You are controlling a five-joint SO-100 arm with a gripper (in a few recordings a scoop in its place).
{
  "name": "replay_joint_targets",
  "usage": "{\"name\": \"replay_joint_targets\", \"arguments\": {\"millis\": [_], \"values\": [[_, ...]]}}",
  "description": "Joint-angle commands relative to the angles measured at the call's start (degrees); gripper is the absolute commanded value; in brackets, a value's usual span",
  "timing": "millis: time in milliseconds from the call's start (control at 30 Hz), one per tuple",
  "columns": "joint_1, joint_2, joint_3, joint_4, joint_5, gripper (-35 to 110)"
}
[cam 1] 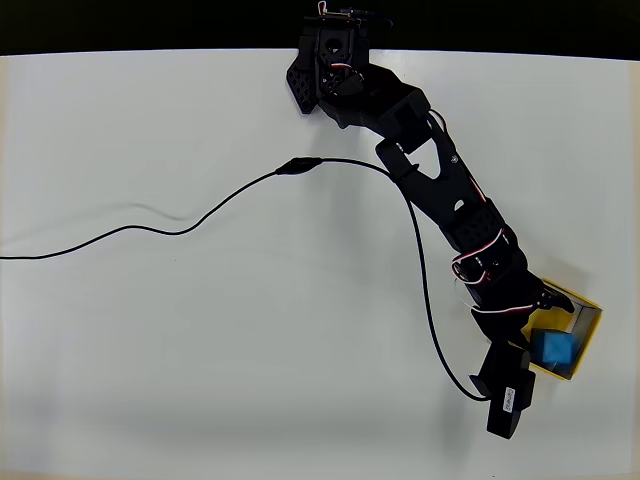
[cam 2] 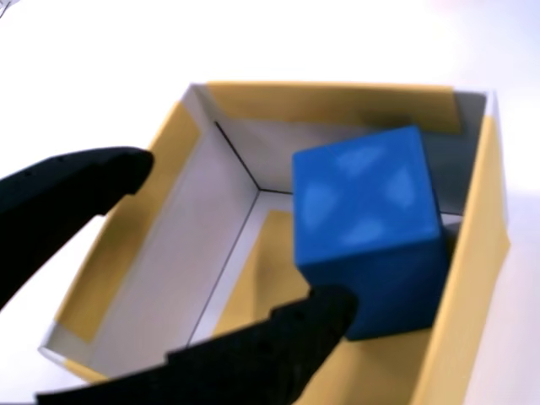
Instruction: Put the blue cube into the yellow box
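Two black fingers (cam 2: 253,354) are seen closest to the lens in the wrist view, one entering from the left edge and one rising from the bottom edge. They are spread wide, with open space between their tips, so the gripper (cam 2: 240,240) is seen to be open with nothing held between the fingers. The lower finger's tip is seen just in front of the lower left edge of the blue cube (cam 2: 367,224); whether it touches the cube cannot be told.

One blue cube is counted. It is found inside the yellow box (cam 2: 156,245), set toward the right side of the box in the wrist view, near the right wall. Pale patches of reflected light are seen on its top face. One yellow box is counted as well, open at the top, with pale inner walls, yellow outer bands and a yellow floor partly seen to the left of the cube.

From the overhead view, one black arm (cam 1: 430,170) is seen reaching from its base at the top edge down toward the lower right of the white table (cam 1: 200,350). The gripper (cam 1: 530,320) is placed over the left part of the yellow box (cam 1: 590,320), which lies near the right edge of the table. The blue cube (cam 1: 553,347) is seen within the box there too. One black cable (cam 1: 200,220) is trailed across the table from the left edge to the arm.
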Motion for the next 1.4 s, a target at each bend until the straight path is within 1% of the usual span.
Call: {"name": "replay_joint_targets", "arguments": {"millis": [0, 200, 433, 733, 867, 933, 1067, 1167, 1367], "values": [[-0.5, 11.7, -6.3, 2.0, -2.0, 37], [4.0, 25.5, -3.3, 6.4, -7.4, 21], [17.0, 39.3, 6.9, 9.0, -14.5, 12], [32.9, 53.5, 27.3, 6.0, -18.5, 4], [37.6, 61.6, 41.4, 0.5, -20.7, 3], [39.0, 65.9, 47.8, -1.0, -21.3, 3], [39.7, 75.0, 57.8, -0.1, -20.2, 2], [39.5, 83.0, 64.2, 4.8, -19.1, 0], [38.8, 100.5, 79.9, 11.5, -18.4, 0]]}}
